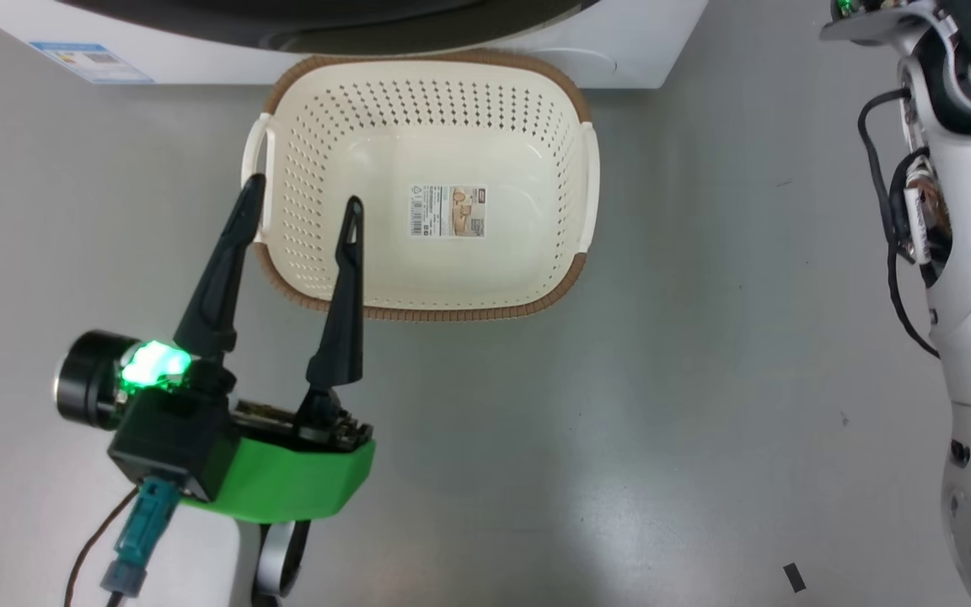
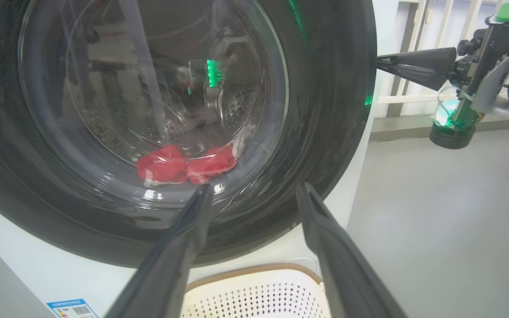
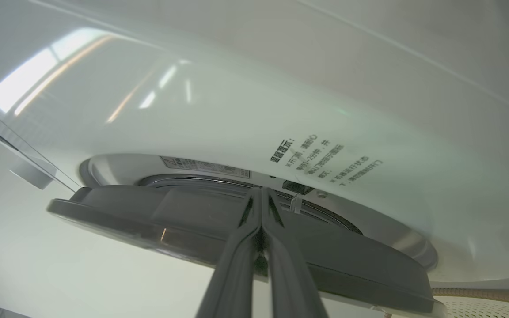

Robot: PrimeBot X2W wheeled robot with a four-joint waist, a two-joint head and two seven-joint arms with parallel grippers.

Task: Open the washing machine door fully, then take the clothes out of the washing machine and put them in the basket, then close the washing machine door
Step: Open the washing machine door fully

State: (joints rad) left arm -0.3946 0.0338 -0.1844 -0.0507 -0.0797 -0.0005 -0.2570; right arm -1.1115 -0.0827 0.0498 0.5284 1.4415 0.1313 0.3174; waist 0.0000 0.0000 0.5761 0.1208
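Left wrist view | clothes [image 2: 186,165] blurred behind door [image 2: 325,132] | left gripper [image 2: 254,187] apart | right gripper [image 3: 261,191] together

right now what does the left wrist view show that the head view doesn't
Left wrist view: the red clothes behind the washing machine door glass, and the shut right gripper at the door's rim. Head view: the paper label on the basket floor, nothing else in it. Both: the basket, the open left gripper, the white washing machine.

I'd call this a plain test room set up for laundry: a white washing machine [image 2: 24,265], a plastic basket [image 1: 418,101], a smooth grey floor [image 1: 705,379] and a pale railing [image 2: 409,99] behind.
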